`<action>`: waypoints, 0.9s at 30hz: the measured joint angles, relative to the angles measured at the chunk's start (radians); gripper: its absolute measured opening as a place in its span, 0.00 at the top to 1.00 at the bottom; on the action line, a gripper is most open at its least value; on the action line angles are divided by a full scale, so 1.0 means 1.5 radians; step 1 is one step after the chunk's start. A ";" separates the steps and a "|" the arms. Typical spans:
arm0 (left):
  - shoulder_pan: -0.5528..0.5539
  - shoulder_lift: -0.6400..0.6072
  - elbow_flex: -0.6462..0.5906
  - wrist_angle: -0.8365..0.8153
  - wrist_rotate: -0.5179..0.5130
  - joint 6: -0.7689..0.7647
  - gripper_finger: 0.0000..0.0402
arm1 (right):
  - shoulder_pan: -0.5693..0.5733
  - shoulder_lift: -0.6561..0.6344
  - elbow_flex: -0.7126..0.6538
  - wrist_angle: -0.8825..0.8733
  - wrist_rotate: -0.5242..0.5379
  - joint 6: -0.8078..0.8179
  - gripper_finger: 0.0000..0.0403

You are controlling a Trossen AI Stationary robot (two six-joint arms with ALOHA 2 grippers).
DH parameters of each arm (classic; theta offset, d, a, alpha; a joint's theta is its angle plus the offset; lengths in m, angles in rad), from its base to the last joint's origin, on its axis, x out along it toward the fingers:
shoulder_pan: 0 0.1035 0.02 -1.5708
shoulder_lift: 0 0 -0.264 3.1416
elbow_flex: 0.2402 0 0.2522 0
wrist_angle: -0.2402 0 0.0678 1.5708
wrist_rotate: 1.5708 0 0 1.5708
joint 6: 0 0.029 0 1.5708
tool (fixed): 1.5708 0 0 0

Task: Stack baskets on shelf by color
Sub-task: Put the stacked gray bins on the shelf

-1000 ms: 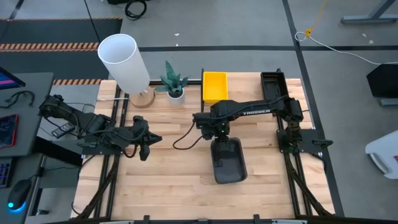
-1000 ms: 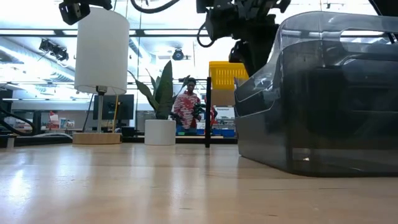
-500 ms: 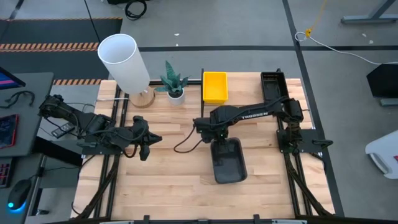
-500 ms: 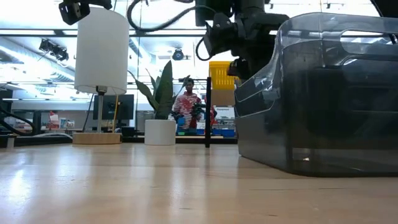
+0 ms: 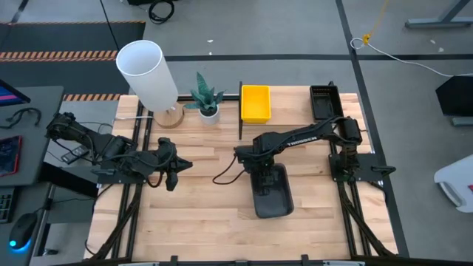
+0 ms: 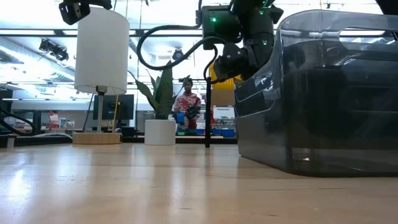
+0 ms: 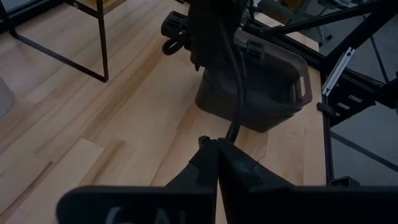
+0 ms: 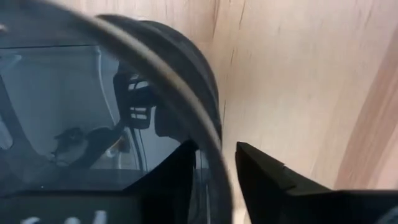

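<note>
A dark grey smooth basket stands on its base on the table; the low view shows it large on the right. My right gripper is over its far end, closing on the far wall. A yellow basket and a black mesh basket sit on the shelf at the far edge. My left gripper waits shut above the table's left side, also seen in its wrist view. My right gripper is closing on the dark grey basket at the rim of its far short wall. One finger is inside the basket and the other outside. It comes from above, pointing down. The basket sits flat on the table.
A lamp with a white shade and a potted plant stand at the far left of the table. The shelf's black post stands just beyond the grey basket. A person shows in the room behind.
My right gripper has moved toward the table's near edge and down onto the far end of the dark grey basket. The basket has stayed where it was.
</note>
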 joint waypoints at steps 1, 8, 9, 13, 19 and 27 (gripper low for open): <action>0.000 0.000 0.000 -0.001 0.000 0.000 0.97 | 0.000 0.000 -0.002 0.002 0.000 -0.002 0.72; 0.000 0.000 0.000 -0.014 0.000 0.000 0.95 | 0.000 0.003 0.011 -0.010 -0.009 -0.028 0.96; 0.000 0.000 0.000 -0.017 0.000 0.001 0.95 | -0.002 0.004 0.014 -0.014 -0.011 -0.033 0.97; 0.000 0.000 0.000 -0.022 0.000 0.012 0.97 | -0.013 0.007 0.031 -0.030 -0.014 -0.041 0.94; 0.000 0.000 0.000 -0.022 0.000 0.038 0.97 | -0.044 -0.024 0.049 -0.093 -0.037 -0.049 0.97; 0.011 0.000 0.000 -0.004 -0.037 0.106 0.96 | -0.064 -0.137 0.053 -0.187 -0.045 0.000 0.97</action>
